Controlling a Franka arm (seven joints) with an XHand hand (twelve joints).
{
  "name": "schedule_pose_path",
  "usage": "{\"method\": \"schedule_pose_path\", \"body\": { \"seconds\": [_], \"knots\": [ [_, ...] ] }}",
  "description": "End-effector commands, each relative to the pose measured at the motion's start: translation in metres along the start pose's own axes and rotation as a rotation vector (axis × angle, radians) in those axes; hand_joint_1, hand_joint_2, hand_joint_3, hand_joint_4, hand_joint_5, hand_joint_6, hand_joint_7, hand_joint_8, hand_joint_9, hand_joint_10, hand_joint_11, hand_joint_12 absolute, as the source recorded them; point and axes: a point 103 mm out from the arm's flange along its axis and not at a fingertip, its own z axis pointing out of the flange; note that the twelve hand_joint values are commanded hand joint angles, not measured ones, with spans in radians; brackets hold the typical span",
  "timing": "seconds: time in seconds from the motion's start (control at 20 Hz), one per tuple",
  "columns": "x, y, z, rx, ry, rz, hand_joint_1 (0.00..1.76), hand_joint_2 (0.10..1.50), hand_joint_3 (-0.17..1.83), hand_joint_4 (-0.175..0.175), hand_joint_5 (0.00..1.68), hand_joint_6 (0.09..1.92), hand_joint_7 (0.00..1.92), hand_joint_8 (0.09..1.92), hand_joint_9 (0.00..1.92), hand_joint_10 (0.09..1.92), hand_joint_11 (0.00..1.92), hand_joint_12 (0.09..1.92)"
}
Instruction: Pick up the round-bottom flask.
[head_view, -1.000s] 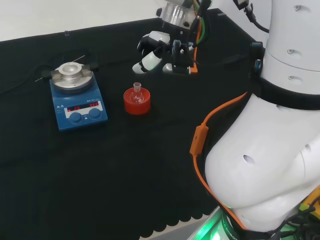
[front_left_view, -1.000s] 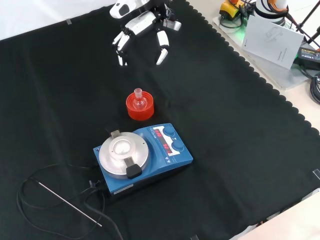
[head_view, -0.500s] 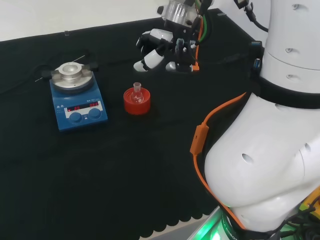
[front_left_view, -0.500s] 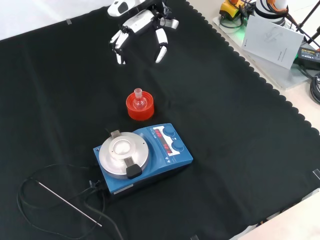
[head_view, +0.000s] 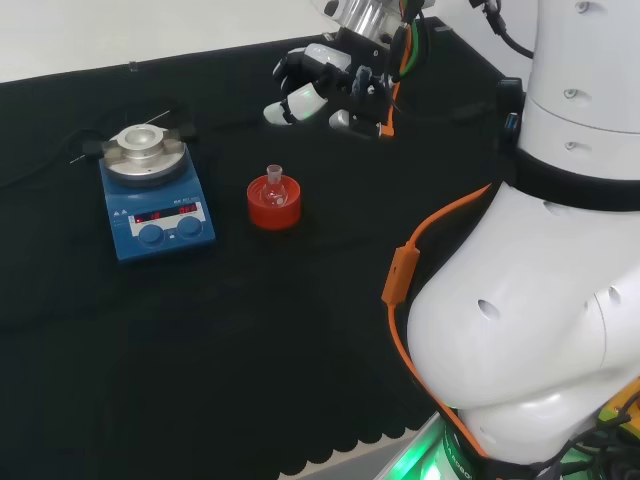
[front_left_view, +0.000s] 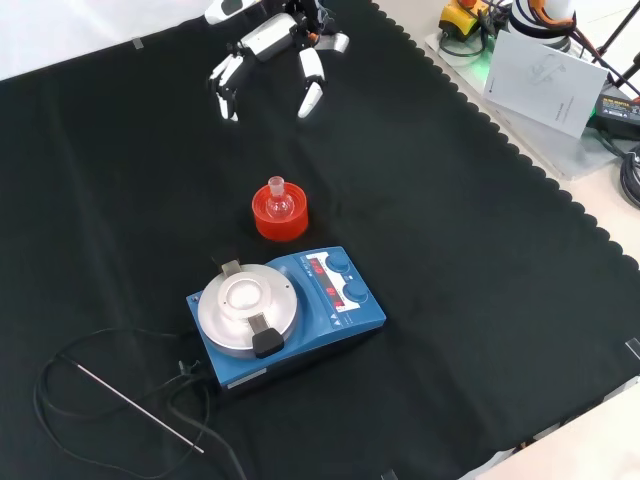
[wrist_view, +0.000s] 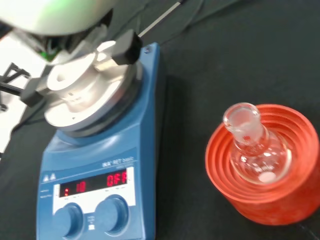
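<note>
On the red ribbed stand (front_left_view: 280, 217), just beside the blue stirrer plate (front_left_view: 290, 315), the round-bottom flask (front_left_view: 279, 202) sits upright. I should bring the hand (front_left_view: 265, 45) over the stand, then close around the neck. The hand hangs well apart from the stand, fingers spread, holding nothing.

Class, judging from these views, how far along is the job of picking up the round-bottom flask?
Nothing is done yet: the round-bottom flask sits upright in its red ribbed stand beside the blue hotplate stirrer. In hand: nothing; the hand hangs above the cloth, apart from the flask, fingers spread and empty. Left: reach the flask, close round it, lift it off the stand.
</note>
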Motion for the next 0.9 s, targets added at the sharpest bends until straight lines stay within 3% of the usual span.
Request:
{"method": "schedule_pose_path", "body": {
  "seconds": [0.05, 0.9],
  "knots": [
    [0.005, 0.016, 0.001, 0.022, -0.004, 0.036, 0.93, 0.38, 0.86, -0.157, 0.22, 0.69, 0.44, 0.91, 0.44, 0.92, 0.11, 1.51],
    [0.01, 0.038, 0.027, 0.075, -0.133, 0.012, 0.93, 0.37, 0.87, -0.156, 0.22, 0.7, 0.46, 0.9, 0.46, 0.91, 0.12, 1.52]
  ]
}}
